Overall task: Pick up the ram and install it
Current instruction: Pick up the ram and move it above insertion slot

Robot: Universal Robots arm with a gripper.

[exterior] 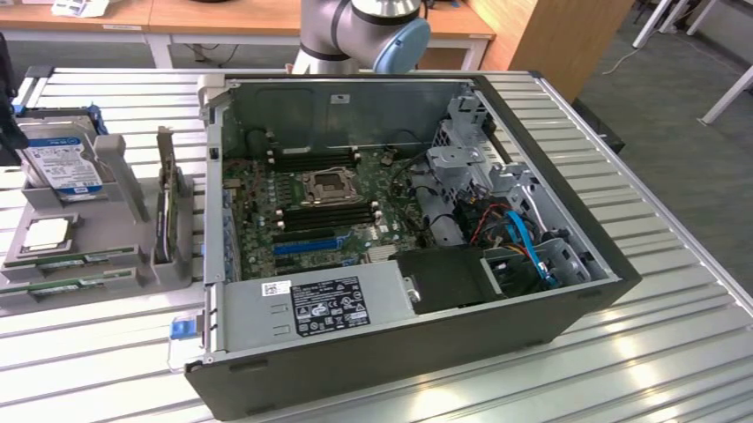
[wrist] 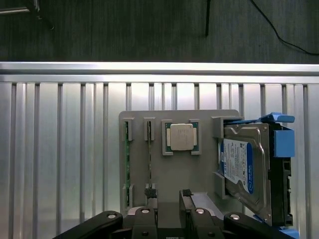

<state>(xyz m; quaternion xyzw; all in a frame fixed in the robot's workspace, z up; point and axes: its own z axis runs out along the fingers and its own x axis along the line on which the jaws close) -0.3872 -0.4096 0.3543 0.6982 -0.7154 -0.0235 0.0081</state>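
Note:
Two ram sticks stand on edge in slots of a grey parts tray point(wrist: 159, 174): one green ram point(wrist: 127, 159) and a second ram point(wrist: 149, 159) seen as a thin line. In the exterior view the ram sticks point(exterior: 53, 263) lie at the tray's near left. My gripper point(wrist: 167, 192) hovers over the tray, open, with bare tray between its fingers. One fingertip point(wrist: 149, 190) is at the end of the thin ram stick. The open computer case point(exterior: 400, 220) shows the motherboard with black memory slots point(exterior: 330, 216) beside the processor socket point(exterior: 326, 187).
On the tray also sit a square silver processor point(wrist: 181, 136) and a hard drive point(wrist: 241, 164) with a blue-white label in a blue bracket. The tray and case rest on a ribbed metal table point(exterior: 659, 352). The power supply point(exterior: 317, 304) fills the case's near side.

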